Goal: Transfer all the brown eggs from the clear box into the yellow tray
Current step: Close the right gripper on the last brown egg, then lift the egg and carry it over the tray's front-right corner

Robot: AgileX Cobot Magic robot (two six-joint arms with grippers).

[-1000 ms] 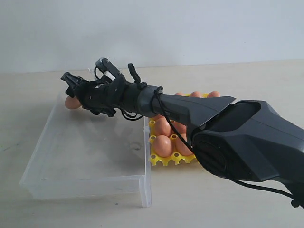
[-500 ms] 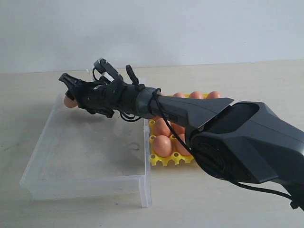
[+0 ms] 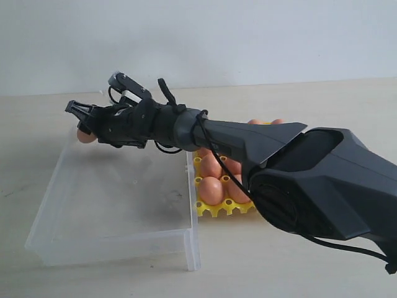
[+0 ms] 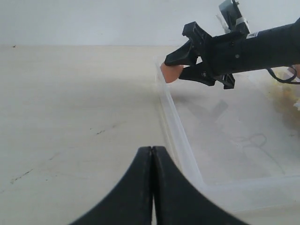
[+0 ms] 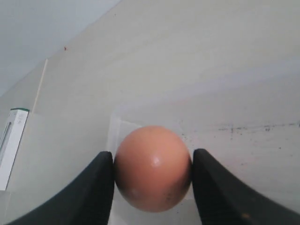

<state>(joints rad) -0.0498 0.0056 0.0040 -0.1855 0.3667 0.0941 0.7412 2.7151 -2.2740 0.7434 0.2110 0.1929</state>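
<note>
In the exterior view, an egg [image 3: 84, 136] is gripped by the right hand [image 3: 79, 121] at the far left corner of the box [image 3: 111, 242]. Other eggs [image 3: 212, 190] are seated in the tray [image 3: 218, 211] just beside the box.

In the left wrist view, the left hand [image 4: 151, 151] is seen pressed shut above the tabletop [image 4: 70, 117].

In the right wrist view, the egg is clamped between both fingers [image 5: 96, 187].

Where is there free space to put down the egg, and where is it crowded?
Free: the clear box floor, between its walls, and the table left of the box. Crowded: the yellow tray, where brown eggs fill the visible cups.
</note>
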